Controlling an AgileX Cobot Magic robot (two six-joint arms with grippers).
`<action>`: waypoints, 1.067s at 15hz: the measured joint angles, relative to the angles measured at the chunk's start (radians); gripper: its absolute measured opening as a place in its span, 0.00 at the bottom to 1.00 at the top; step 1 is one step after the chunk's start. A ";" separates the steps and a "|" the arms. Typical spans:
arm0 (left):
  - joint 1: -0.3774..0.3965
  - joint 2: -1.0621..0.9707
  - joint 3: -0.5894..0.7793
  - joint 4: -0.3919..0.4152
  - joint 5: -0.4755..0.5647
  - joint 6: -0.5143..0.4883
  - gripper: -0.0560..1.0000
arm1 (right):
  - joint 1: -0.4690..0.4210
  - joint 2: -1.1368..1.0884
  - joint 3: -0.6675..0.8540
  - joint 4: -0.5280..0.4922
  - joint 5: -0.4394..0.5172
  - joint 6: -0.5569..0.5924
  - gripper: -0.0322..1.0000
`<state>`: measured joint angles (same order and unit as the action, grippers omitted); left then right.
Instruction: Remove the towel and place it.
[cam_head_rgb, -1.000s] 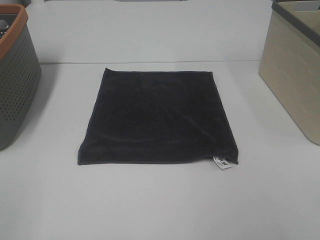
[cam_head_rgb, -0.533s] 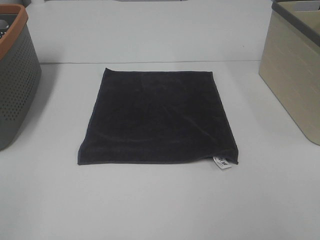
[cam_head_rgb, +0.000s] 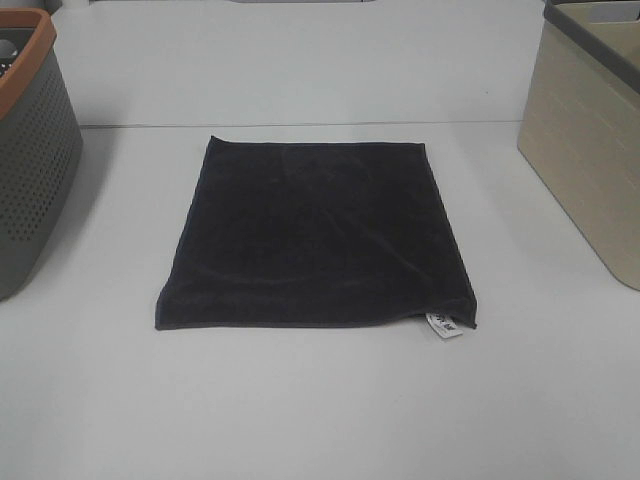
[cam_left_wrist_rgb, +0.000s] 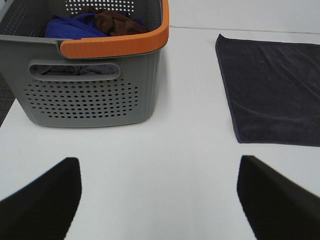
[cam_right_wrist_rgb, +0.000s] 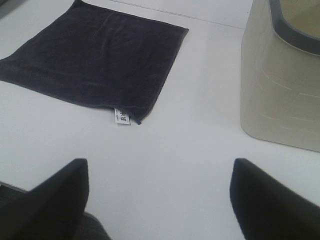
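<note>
From the high camera, the towel (cam_head_rgb: 315, 235) lies flat mid-bench (cam_head_rgb: 320, 410), between a grey basket (cam_head_rgb: 30, 150) and a beige bin (cam_head_rgb: 590, 140). In the left wrist view, the left tool (cam_left_wrist_rgb: 160, 200) gapes wide, empty. In the right wrist view, the right tool (cam_right_wrist_rgb: 157, 200) does likewise.

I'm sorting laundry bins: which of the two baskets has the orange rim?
The grey perforated basket at the table's left, with clothes inside. The other basket, on the right, is beige with a dark grey rim and no holes.

Grey basket (cam_head_rgb: 30, 150) flanks left; beige bin (cam_head_rgb: 590, 140) right; towel (cam_head_rgb: 320, 400) between lies flat.
</note>
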<state>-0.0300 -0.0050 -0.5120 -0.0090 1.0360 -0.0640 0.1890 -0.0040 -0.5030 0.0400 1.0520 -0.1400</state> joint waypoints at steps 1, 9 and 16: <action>0.000 0.000 0.000 0.000 0.000 0.000 0.80 | 0.000 0.000 0.000 0.000 0.000 0.000 0.77; 0.000 0.000 0.000 0.000 0.000 -0.001 0.80 | -0.100 0.000 0.000 0.007 0.000 0.000 0.77; 0.000 0.000 0.000 0.000 0.001 -0.001 0.80 | -0.100 0.000 0.000 0.007 0.000 0.000 0.77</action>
<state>-0.0300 -0.0050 -0.5120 -0.0090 1.0370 -0.0650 0.0890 -0.0040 -0.5030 0.0470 1.0520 -0.1400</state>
